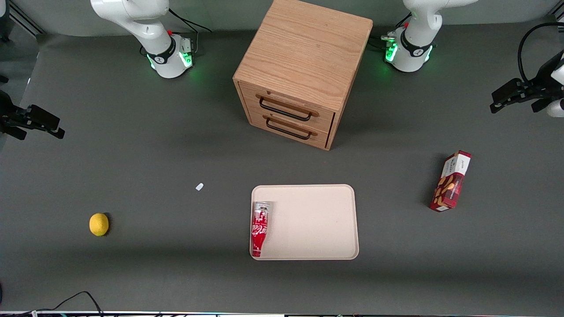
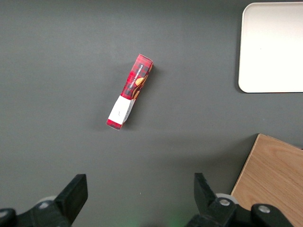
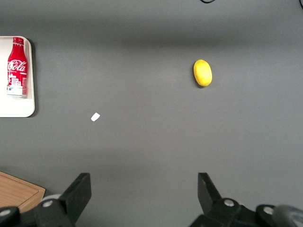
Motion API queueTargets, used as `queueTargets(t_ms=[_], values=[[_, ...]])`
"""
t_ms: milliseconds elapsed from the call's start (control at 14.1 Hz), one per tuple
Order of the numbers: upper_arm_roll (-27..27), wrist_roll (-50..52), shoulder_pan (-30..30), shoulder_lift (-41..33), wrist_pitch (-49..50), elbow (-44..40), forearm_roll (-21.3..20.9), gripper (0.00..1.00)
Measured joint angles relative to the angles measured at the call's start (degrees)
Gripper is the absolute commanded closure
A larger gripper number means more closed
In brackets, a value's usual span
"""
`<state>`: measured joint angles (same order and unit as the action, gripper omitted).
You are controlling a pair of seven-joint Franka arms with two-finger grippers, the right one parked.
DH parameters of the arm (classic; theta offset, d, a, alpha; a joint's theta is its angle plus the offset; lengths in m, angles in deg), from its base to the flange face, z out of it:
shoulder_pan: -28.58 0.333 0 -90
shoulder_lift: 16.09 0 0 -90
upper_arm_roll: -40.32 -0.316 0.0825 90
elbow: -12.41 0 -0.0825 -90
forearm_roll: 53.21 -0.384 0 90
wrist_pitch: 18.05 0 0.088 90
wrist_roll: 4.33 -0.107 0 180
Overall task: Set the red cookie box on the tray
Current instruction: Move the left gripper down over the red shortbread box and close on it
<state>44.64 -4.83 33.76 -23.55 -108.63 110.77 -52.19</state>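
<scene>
at the right of the front view, the red cookie box [image 1: 451, 181] lies on the table [image 1: 132, 167], well apart from the tray [image 1: 317, 220], which holds only a cola bottle [image 1: 259, 228]. the gripper [image 1: 513, 94] hangs high at the right edge, fingers spread wide, holding nothing. pickup and placement both remain.

Even overhead light, soft shadows, sharp
</scene>
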Motion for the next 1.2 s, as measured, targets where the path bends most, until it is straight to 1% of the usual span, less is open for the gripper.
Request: queueTargets(t_ms=[425, 709, 921, 992, 1205], values=[[0.01, 0.01, 0.00, 0.02, -0.43, 0.01, -0.01, 0.00], [-0.01, 0.01, 0.01, 0.94, -2.52, 0.22, -0.03, 0.00], [0.61, -0.36, 0.00, 2.31, -3.16, 1.38, -1.61, 0.00], [0.74, -1.24, 0.00, 3.27, -4.83, 2.08, -2.32, 0.00], [0.75, -5.10, 0.01, 7.04, -11.80, 4.79, -2.74, 0.00]])
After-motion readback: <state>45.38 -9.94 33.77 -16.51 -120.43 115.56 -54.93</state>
